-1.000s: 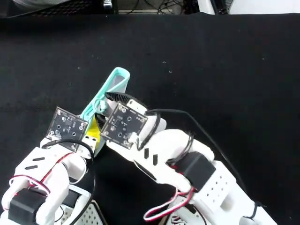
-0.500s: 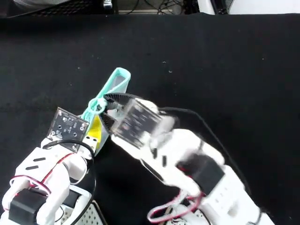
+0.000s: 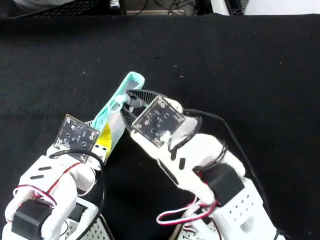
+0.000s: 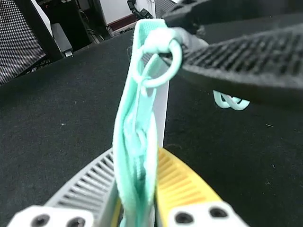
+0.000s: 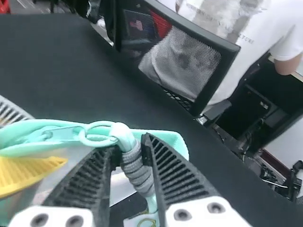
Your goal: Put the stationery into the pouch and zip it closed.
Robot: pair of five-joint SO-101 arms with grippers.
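A clear pouch (image 3: 116,111) with mint edging stands on its edge, raised off the black cloth. My left gripper (image 3: 107,136) is shut on its near end; the grey and yellow fingers (image 4: 182,182) clamp the pouch (image 4: 140,113) between them. My right gripper (image 3: 128,104) is beside the pouch's far half. In the right wrist view its black fingers (image 5: 165,163) are shut on the grey-and-mint zipper pull cord (image 5: 134,160), which hangs from the mint pull ring (image 5: 97,134). The ring (image 4: 158,66) sits near the pouch's far end. The pouch's contents are hidden.
Black cloth (image 3: 240,75) covers the whole table, with free room at the far side and right. A small mint loop (image 4: 230,100) hangs below my right gripper. A white perforated base (image 3: 95,231) sits at the near edge between the arms.
My right gripper has moved along the pouch toward its far end, taking the pull cord and ring with it. The pouch has tilted slightly. The left gripper keeps its hold.
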